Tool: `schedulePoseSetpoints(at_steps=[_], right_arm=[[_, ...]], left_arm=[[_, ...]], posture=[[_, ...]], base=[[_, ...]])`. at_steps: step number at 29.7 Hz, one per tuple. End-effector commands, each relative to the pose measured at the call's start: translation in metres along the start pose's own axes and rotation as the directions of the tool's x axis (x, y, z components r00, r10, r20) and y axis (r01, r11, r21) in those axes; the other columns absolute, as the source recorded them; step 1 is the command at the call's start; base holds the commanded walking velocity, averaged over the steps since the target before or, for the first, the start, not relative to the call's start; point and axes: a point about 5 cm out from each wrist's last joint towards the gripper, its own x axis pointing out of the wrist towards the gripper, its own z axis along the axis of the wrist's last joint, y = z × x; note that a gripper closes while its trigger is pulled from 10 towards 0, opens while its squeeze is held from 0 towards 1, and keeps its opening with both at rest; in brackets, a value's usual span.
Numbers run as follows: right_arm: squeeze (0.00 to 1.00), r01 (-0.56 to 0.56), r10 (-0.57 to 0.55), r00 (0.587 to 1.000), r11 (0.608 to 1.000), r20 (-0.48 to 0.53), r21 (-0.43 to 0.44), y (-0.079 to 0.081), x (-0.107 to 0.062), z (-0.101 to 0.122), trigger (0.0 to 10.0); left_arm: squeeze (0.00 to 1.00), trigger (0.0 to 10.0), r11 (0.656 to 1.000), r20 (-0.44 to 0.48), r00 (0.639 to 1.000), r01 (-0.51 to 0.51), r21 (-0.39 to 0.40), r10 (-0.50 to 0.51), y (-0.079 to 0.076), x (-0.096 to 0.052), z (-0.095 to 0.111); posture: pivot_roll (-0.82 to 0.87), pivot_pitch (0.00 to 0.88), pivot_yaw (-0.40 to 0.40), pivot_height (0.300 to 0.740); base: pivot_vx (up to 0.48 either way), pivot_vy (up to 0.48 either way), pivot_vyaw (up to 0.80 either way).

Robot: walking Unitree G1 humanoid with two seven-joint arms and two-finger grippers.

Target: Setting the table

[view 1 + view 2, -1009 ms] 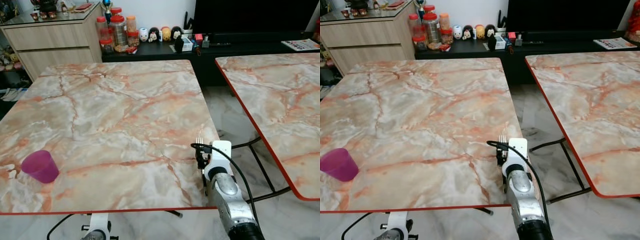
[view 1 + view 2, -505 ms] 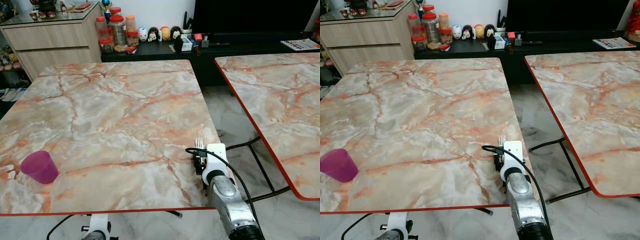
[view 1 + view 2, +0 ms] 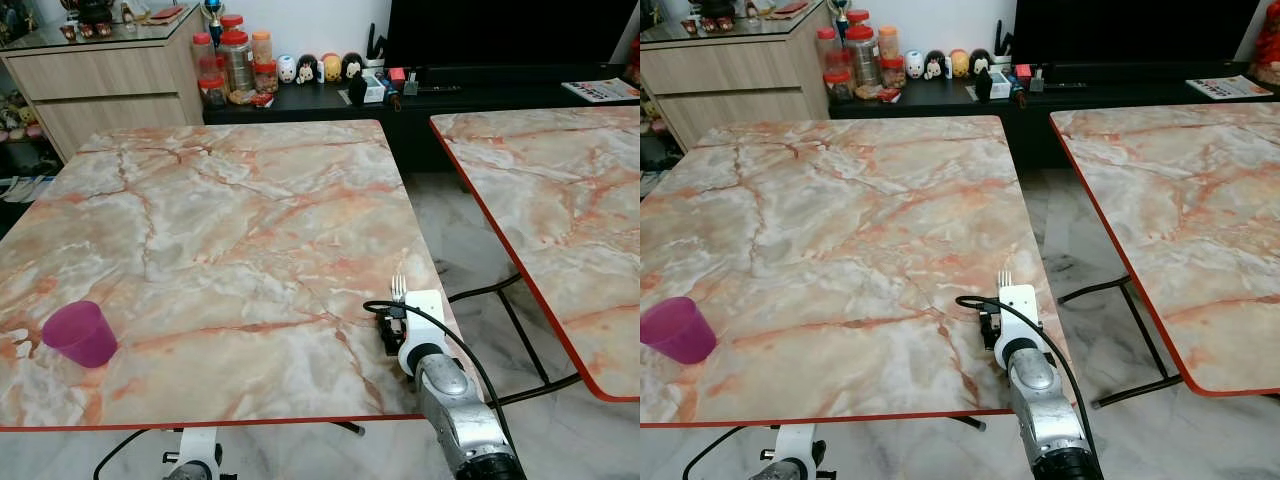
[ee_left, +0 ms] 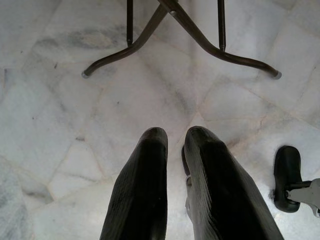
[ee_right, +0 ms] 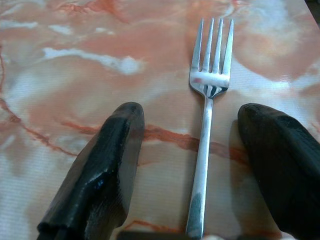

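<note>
A silver fork (image 5: pixel 207 120) lies flat on the marble table (image 3: pixel 230 230) near its right edge, tines pointing away from me; its tines (image 3: pixel 398 285) stick out past my right wrist. My right gripper (image 5: pixel 200 150) is open, one black finger on each side of the fork's handle, touching neither. A purple cup (image 3: pixel 81 333) stands upright at the table's near left. My left gripper (image 4: pixel 175 150) hangs below the table over the floor, its two fingers close together with nothing between them.
A second marble table (image 3: pixel 560 210) stands to the right across a gap of tiled floor. Behind are a wooden cabinet (image 3: pixel 100 80) and a dark low shelf (image 3: pixel 330 95) with jars and figurines. Folding table legs (image 4: pixel 175 30) stand on the floor below.
My right arm has drawn back towards me and slightly left along the table, while the fork has stayed on the tabletop. The cup has not moved.
</note>
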Motion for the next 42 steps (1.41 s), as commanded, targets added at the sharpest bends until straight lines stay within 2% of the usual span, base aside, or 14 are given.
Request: schedulePoseSetpoints(at_steps=[1,8,15,16,21,42], right_arm=[[0.00,-0.003,0.003,1.000,1.000,-0.027,0.000,0.001,-0.001,-0.003,10.0],[0.00,0.032,-0.030,0.995,0.999,-0.097,0.020,-0.004,0.001,-0.014,10.0],[0.00,0.059,-0.059,0.987,0.998,-0.148,-0.004,-0.009,-0.001,-0.023,10.0],[0.00,0.077,-0.081,0.983,0.997,-0.164,-0.031,-0.013,-0.001,-0.025,0.0],[0.00,0.106,-0.113,0.977,0.993,-0.180,-0.048,-0.019,-0.002,-0.027,0.0],[0.00,0.111,-0.117,0.978,0.993,-0.171,-0.044,-0.018,0.000,-0.024,0.0]], left_arm=[[0.00,10.0,1.000,-0.022,1.000,0.003,-0.016,-0.003,0.001,-0.001,-0.004],[0.00,10.0,1.000,-0.034,0.999,0.012,-0.024,-0.012,0.001,-0.001,-0.006],[0.00,10.0,0.999,-0.035,0.999,0.016,-0.029,-0.017,0.000,-0.001,-0.006],[0.00,10.0,0.999,-0.035,0.999,0.019,-0.034,-0.021,-0.001,-0.001,-0.005],[0.00,10.0,0.999,-0.041,0.999,0.029,-0.042,-0.030,-0.003,-0.001,-0.006],[0.00,10.0,0.997,-0.049,0.998,0.047,-0.054,-0.050,-0.004,-0.001,-0.007]], posture=[[-0.08,0.000,0.015,0.740],[-0.08,0.000,0.015,0.740],[-0.08,0.000,0.014,0.740],[-0.08,0.000,0.013,0.740],[-0.09,0.000,0.011,0.740],[-0.09,0.000,0.017,0.740]], base=[[0.000,0.000,0.00],[0.000,0.000,0.00],[0.000,0.000,0.00],[0.000,0.000,0.00],[0.000,0.000,0.00],[0.000,0.000,0.00]])
